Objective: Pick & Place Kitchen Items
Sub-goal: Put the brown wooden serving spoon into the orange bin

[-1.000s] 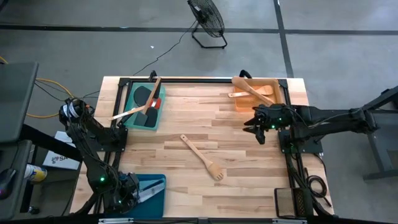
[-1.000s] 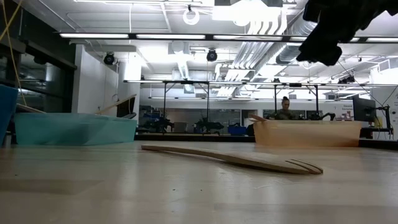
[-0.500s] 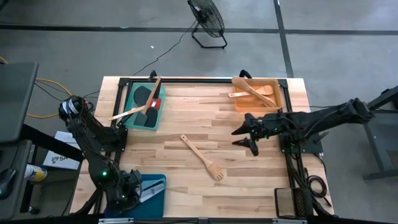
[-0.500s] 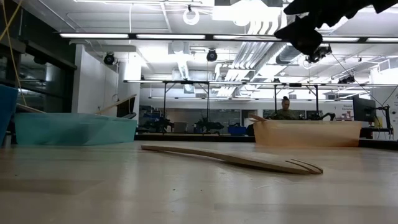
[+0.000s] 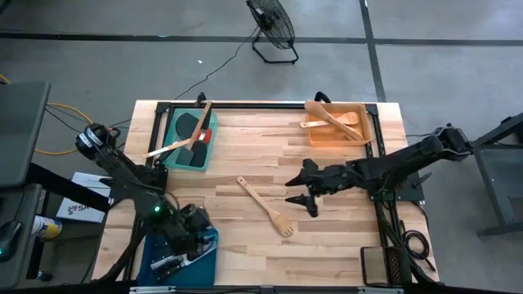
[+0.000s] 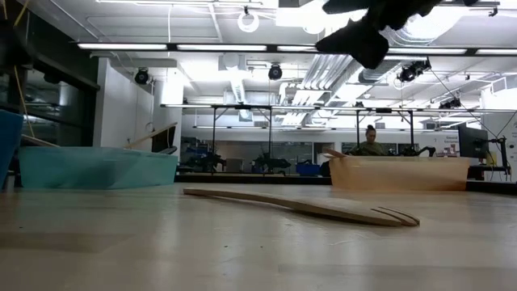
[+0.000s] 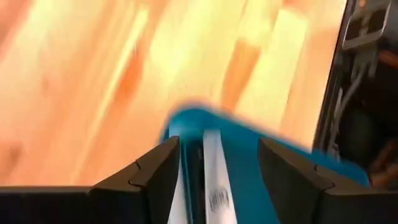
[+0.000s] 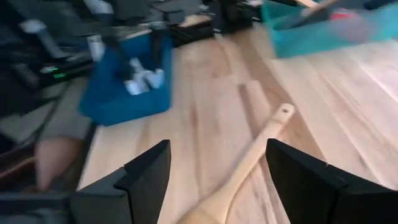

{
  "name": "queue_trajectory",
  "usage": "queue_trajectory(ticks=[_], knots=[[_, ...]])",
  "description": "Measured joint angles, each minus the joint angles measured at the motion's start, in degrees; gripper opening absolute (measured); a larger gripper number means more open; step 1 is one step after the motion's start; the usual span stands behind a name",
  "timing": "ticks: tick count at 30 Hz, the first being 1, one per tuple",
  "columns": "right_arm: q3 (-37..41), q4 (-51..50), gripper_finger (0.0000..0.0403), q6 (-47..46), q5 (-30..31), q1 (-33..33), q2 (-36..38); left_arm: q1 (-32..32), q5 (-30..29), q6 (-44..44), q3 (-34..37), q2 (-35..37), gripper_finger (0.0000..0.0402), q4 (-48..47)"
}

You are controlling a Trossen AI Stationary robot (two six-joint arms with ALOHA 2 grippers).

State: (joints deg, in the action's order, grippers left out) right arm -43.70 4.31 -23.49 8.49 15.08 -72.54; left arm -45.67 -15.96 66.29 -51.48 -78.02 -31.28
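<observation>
Our right gripper (image 5: pixel 304 198) hangs with jaws spread above the wooden slotted turner (image 5: pixel 265 207), which lies flat mid-table. We risk closing on bare table or nudging the thin handle aside if we descend off-line. Our left gripper (image 5: pixel 186 237), jaws also spread, hovers over the blue tray (image 5: pixel 209 242). Since 1 second ago, our right arm has reached from the orange tray (image 5: pixel 366 135) toward the centre.

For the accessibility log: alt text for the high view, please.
The right hand, open, hovers beside a wooden slotted turner lying mid-table. The left hand is over a blue tray at the near left corner; a teal tray and orange tray hold other utensils.
</observation>
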Motion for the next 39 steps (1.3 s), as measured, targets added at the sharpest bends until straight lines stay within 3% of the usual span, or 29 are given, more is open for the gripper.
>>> queue_trajectory(ticks=[5,18,22,27,34,39], knots=[[-7.9,-8.6,0.0254,-6.6,6.3,0.8,-7.5,4.3,-3.5,-11.9,0.0,0.0,0.0212,5.5],[-28.8,-30.8,0.0254,-16.0,7.2,0.6,-26.7,7.1,-17.0,-33.9,0.0,0.0,0.0212,18.5],[-33.5,-36.8,0.0254,-17.9,7.2,0.0,-31.7,7.0,-21.3,-36.1,0.0,0.0,0.0212,20.4],[-36.5,-37.6,0.0254,-19.1,6.9,-0.4,-36.9,7.1,-24.6,-36.5,0.0,0.0,0.0212,20.9],[-38.4,-37.1,0.0254,-20.2,7.2,-0.5,-42.2,7.0,-25.1,-36.1,0.0,0.0,0.0212,20.9],[-38.4,-36.9,0.0254,-21.5,11.8,0.2,-44.2,7.0,-25.1,-34.8,0.0,0.0,0.0212,20.8]])
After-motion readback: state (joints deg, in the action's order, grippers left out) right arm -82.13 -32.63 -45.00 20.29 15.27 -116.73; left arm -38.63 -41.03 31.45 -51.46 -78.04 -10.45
